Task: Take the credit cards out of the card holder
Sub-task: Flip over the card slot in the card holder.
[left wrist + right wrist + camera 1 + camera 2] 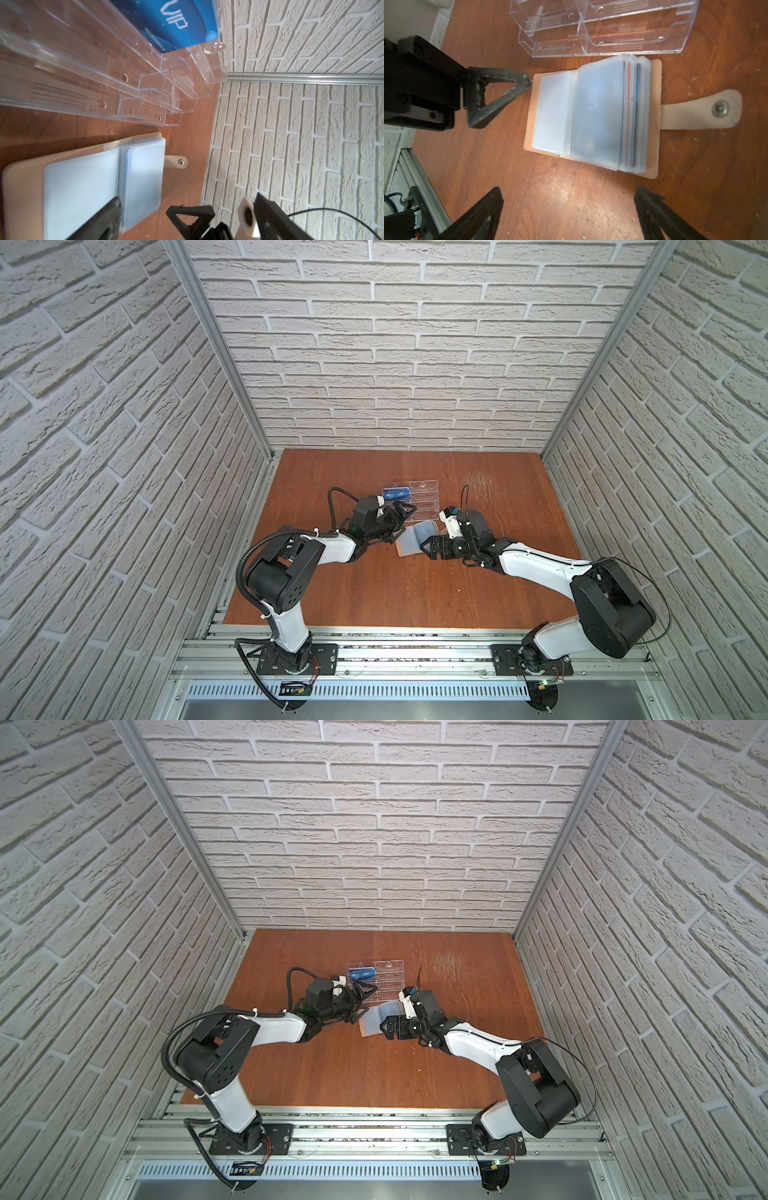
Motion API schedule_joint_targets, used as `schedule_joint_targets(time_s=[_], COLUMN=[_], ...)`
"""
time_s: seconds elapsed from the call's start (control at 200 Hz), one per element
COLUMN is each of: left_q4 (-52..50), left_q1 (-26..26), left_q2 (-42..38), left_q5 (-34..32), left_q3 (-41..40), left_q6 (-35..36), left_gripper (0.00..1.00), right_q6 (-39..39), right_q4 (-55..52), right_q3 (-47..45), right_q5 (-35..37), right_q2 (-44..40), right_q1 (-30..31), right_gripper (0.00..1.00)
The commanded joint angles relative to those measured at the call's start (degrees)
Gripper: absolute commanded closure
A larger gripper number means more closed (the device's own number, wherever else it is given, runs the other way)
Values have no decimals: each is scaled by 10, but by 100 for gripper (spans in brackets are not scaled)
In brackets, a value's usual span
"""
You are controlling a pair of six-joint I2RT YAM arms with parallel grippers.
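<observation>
We have the card holder [591,116] lying open on the table [374,593], just near of the clear rack [426,506]. One blue card [397,494] already stands in the rack's far-left slot. Both grippers are spread wide and hold nothing. The left gripper [401,524] sits at the holder's left edge, with one fingertip [525,80] by its far-left corner, and the right gripper [569,212] hovers at its near side. Edges of more credit cards [635,135] show in the thick stack of sleeves [598,112] on the right half, so we judge there is work left. To do it well, we should pin the bare left cover with the left gripper. Then we should pinch a single exposed card edge and draw it straight out, or the whole booklet may drag along.
</observation>
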Motion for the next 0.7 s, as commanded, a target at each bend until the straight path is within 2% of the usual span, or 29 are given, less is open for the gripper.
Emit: schedule_joint_targets(time_s=[0.0,0.355,0.695], left_q4=[82,146,147], left_q1=[-6,-11,-13], left_q2=[29,99,100], left_q5=[-31,-73,-85], left_q3=[-14,-29,-50], left_q6=[-35,-82,-87], left_gripper=[2,2,2], right_q6=[9,13,52], right_q4=[23,68,167], right_q3=[9,15,0], right_q5=[-16,-32,-85], right_q2=[-10,7,69], right_q1=[-2,-9,-26], right_gripper=[0,0,1])
